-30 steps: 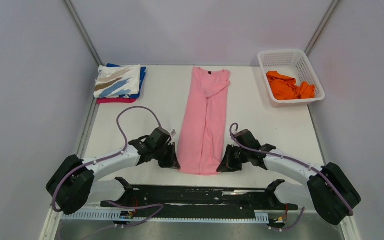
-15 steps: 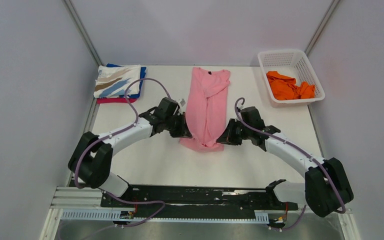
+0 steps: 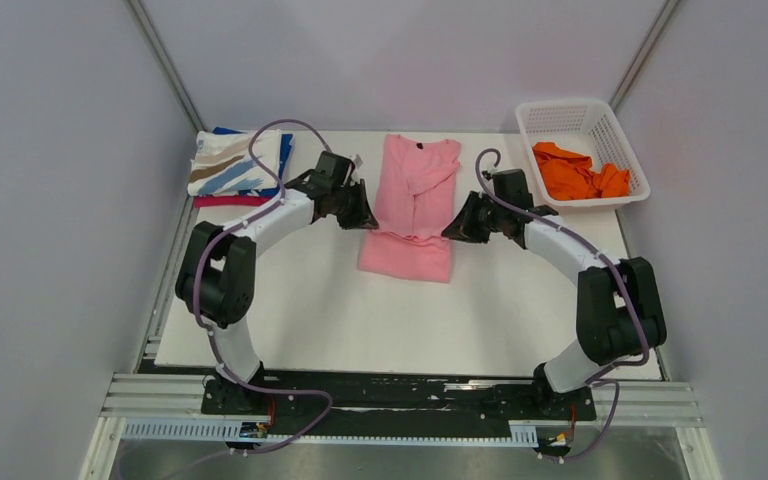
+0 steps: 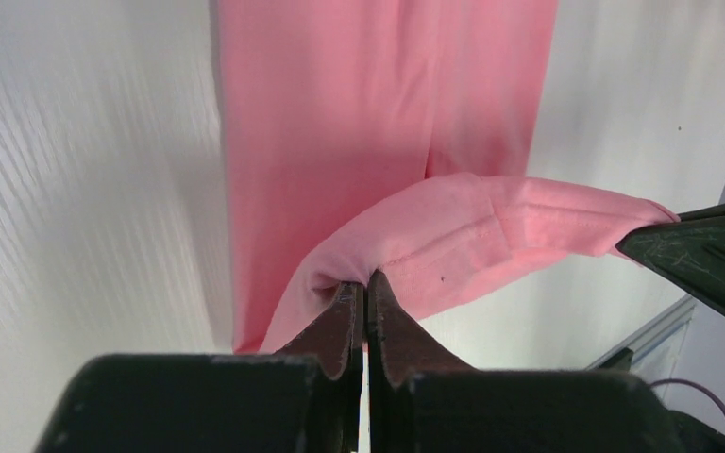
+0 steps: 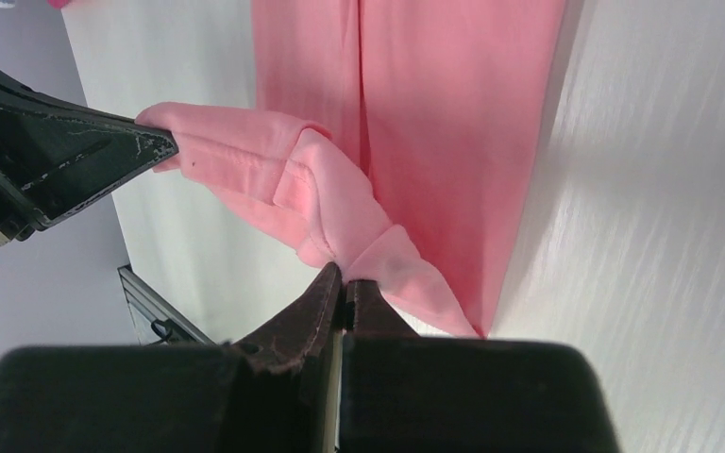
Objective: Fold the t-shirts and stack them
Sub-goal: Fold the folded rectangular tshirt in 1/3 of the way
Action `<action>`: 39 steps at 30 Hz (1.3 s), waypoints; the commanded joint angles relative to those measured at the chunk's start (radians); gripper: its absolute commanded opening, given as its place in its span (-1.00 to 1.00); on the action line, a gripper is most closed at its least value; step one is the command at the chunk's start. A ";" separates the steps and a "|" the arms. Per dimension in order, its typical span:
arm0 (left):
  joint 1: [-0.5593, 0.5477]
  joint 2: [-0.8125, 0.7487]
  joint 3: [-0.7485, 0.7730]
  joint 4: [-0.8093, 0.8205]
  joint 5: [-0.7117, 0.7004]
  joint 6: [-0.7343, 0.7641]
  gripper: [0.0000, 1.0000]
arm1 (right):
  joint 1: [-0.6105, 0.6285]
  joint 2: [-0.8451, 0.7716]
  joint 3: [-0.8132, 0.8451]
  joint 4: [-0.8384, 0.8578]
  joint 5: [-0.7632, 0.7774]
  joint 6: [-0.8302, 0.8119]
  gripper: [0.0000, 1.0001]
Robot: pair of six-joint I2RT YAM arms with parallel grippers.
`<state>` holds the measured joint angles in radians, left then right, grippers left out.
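Observation:
The light pink t-shirt (image 3: 412, 210) lies lengthwise in the middle of the table, folded narrow, its lower part doubled up over itself. My left gripper (image 3: 365, 220) is shut on the hem's left corner and my right gripper (image 3: 453, 229) is shut on the right corner. The left wrist view has the pink hem (image 4: 491, 236) stretched between my closed left gripper (image 4: 366, 279) and the other gripper's tip (image 4: 708, 250). From the right wrist, the hem (image 5: 264, 179) is pinched in my right gripper (image 5: 343, 274). Folded t-shirts (image 3: 238, 163) are stacked at the back left. An orange t-shirt (image 3: 578, 172) sits in the basket.
A white lattice basket (image 3: 560, 118) stands at the back right corner. Grey walls close in the table on both sides and behind. The black rail with the arm bases (image 3: 390, 395) runs along the near edge.
Both grippers have carried the pink shirt's lower hem from the near end toward the back, doubling the shirt over itself. The arms now reach far forward.

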<state>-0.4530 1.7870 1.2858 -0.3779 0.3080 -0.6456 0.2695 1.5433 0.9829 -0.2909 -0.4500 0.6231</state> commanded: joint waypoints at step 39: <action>0.148 0.447 0.631 -0.068 0.092 -0.034 0.99 | -0.174 0.506 0.517 0.050 -0.153 0.019 0.75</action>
<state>-0.3084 2.3154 1.8893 -0.4625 0.3908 -0.6872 0.0990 2.1292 1.4803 -0.2680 -0.5861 0.6712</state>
